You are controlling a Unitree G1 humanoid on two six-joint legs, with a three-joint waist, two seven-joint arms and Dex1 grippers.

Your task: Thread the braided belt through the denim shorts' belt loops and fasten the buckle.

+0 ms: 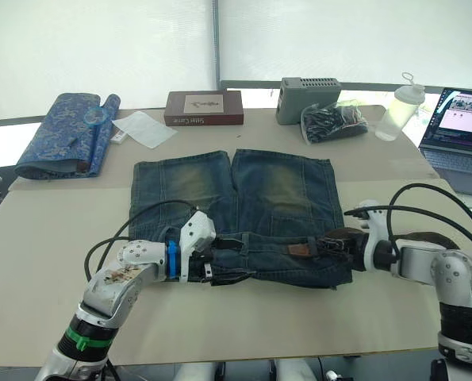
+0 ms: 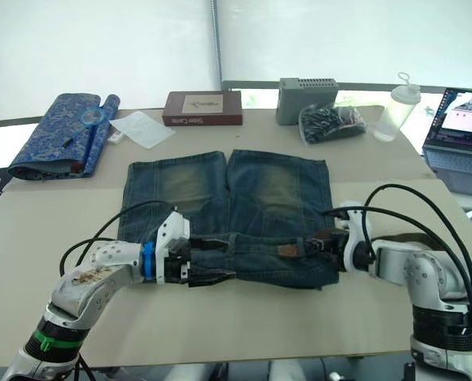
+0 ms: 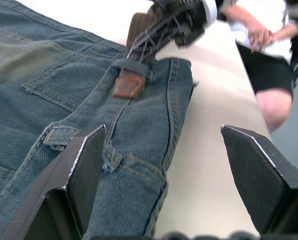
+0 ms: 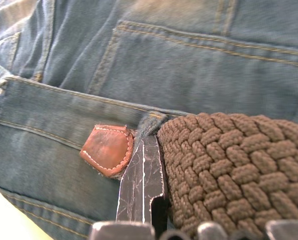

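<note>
- The denim shorts (image 1: 234,214) are laid flat at the table's (image 1: 45,270) centre, legs pointing to 12 o'clock and the waistband at the near edge, its long axis running from 9 to 3 o'clock.
- The left gripper (image 1: 213,267) is placed near the waistband's middle; in the left wrist view its two black fingers (image 3: 81,165) are seen spread apart, one resting on the denim, the other over bare table.
- The right gripper (image 1: 335,244) is set at the waistband's 3 o'clock end, clamped on the braided belt (image 4: 229,165), with one black finger (image 4: 143,185) pressed against the weave.
- The belt's brown leather tip (image 4: 107,149) is seen poking out from under one of the belt loops (image 3: 132,67) (pointing toward 9 o'clock, along the waistband).
- The belt's long axis is thus aligned with the waistband.
- A laptop (image 1: 462,127) is seen at 2 o'clock, and a blue patterned cloth (image 1: 65,135) at 10 o'clock.
</note>
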